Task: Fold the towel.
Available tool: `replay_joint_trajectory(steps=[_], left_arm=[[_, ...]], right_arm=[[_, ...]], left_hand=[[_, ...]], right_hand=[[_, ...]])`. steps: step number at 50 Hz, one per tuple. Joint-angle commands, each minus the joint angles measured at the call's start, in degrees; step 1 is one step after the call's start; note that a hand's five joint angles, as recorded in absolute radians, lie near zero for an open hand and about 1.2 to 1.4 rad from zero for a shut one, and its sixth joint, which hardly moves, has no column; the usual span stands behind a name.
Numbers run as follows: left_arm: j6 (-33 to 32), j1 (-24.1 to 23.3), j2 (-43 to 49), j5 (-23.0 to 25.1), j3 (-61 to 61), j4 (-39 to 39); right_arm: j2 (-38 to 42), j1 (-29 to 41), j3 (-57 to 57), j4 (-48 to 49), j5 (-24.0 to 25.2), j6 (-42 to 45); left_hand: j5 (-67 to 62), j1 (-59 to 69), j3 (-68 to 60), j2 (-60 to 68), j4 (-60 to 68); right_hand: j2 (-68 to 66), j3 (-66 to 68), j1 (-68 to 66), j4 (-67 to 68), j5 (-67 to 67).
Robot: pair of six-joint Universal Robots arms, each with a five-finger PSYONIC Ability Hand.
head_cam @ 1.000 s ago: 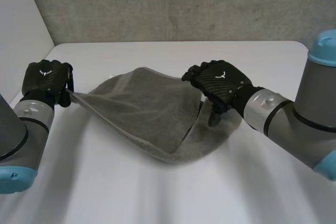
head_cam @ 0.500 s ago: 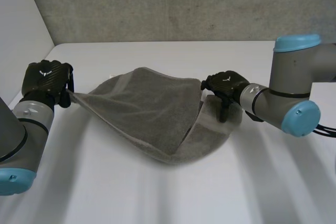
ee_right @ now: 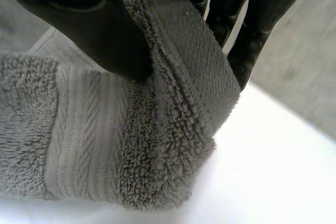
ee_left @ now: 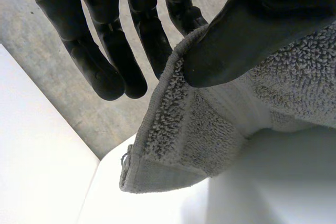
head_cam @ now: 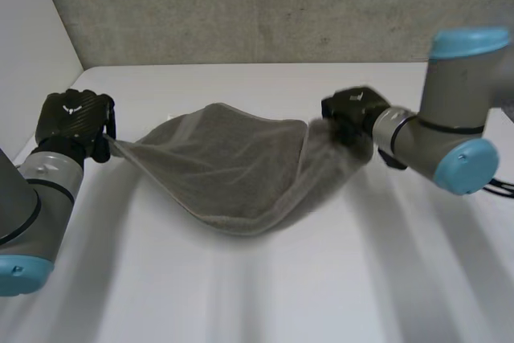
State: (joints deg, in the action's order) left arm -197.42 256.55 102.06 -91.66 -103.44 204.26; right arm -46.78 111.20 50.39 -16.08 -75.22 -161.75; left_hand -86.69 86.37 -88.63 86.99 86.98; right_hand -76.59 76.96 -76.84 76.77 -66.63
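Observation:
A grey towel [head_cam: 233, 170] sags between my two hands over the white table [head_cam: 265, 279], its middle resting on the surface. My left hand [head_cam: 74, 122] pinches the towel's left corner [ee_left: 173, 145] between thumb [ee_left: 252, 30] and fingers [ee_left: 152, 40]. My right hand [head_cam: 353, 114] is shut on the towel's right end; there the thumb [ee_right: 89, 24] presses a bunched fold of towel [ee_right: 173, 93] against the fingers [ee_right: 257, 19]. Both held ends are lifted off the table.
A grey wall [head_cam: 257, 6] runs behind the table's far edge. A white panel [head_cam: 32, 30] stands at the left side. Bare table surface lies in front of the towel.
My right hand moved down and to the right and closed on the towel's right edge. The towel's right part now hangs slack. My left hand kept its grip.

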Motion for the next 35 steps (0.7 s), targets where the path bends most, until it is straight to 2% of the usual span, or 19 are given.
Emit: replay_joint_trajectory(steps=[1,5,12,17,18,19,21,22,24,30,32,35], left_arm=[[0.19,1.14,-2.74,-0.19,1.49,-0.09],[0.46,1.84,-6.33,-0.45,2.54,0.00],[3.08,2.90,-13.79,-0.45,4.03,0.00],[6.26,4.04,-18.65,-0.27,5.62,-0.44],[6.35,4.22,-19.43,-0.10,5.97,-1.22],[6.35,4.22,-19.44,-0.10,5.97,-1.23],[6.35,4.05,-19.44,0.95,7.20,-4.38],[6.35,4.04,-19.44,0.96,7.20,-4.39],[6.35,4.13,-18.04,3.14,8.52,-9.38],[5.91,4.31,-10.12,5.62,10.10,-15.38],[4.68,4.13,-4.96,5.62,12.20,-17.65],[2.05,3.96,0.57,5.62,15.45,-19.33]], right_arm=[[-15.09,-2.21,11.66,10.01,1.74,-2.61],[-25.61,-5.02,18.94,15.01,1.91,-4.97],[-36.51,-8.88,23.08,16.52,2.09,-10.06],[-42.16,-12.41,22.47,15.11,4.99,-12.01],[-43.12,-13.28,22.13,13.37,6.82,-11.84],[-43.13,-13.29,22.12,13.35,6.84,-11.84],[-43.74,-15.30,20.55,7.06,11.21,-10.53],[-43.75,-15.31,20.54,7.03,11.23,-10.52],[-43.13,-18.20,19.49,1.86,13.95,-7.90],[-38.65,-17.59,19.22,-2.47,14.92,0.64],[-34.45,-17.24,18.78,-3.60,14.57,5.02],[-30.67,-17.16,18.26,-3.26,14.48,6.09]], left_hand=[[16.69,-6.37,8.63,-6.99,-6.98],[16.69,-6.37,8.63,-6.99,-6.98],[16.69,-6.37,8.63,-6.99,-6.98],[16.69,-6.37,8.63,-6.99,-6.98],[16.69,-6.37,8.63,-6.99,-6.98],[16.69,-6.37,8.63,-6.99,-6.98],[16.69,-6.37,8.63,-6.99,-6.98],[16.69,-6.37,8.63,-6.99,-6.98],[16.69,-6.37,8.63,-6.99,-6.98],[16.69,-6.37,8.63,-6.99,-6.98],[16.69,-6.37,8.63,-6.99,-6.98],[16.69,-6.37,8.63,-6.99,-6.98]], right_hand=[[-3.41,3.04,-3.16,3.23,-3.37],[-3.41,3.04,-3.16,3.23,-3.37],[-3.41,3.04,-3.16,3.23,-3.37],[-3.41,3.04,-3.16,3.23,-3.37],[-3.41,3.04,-3.16,3.23,-3.37],[-3.41,3.04,-3.16,3.23,-3.37],[-3.41,3.04,-3.16,3.23,-3.37],[-3.41,3.04,-3.16,3.23,-3.37],[-3.41,3.04,-3.16,3.23,-3.37],[-3.41,3.04,-3.16,3.23,-3.37],[-3.41,3.04,-3.16,3.23,-3.37],[-3.41,3.04,-3.16,3.23,-3.37]])
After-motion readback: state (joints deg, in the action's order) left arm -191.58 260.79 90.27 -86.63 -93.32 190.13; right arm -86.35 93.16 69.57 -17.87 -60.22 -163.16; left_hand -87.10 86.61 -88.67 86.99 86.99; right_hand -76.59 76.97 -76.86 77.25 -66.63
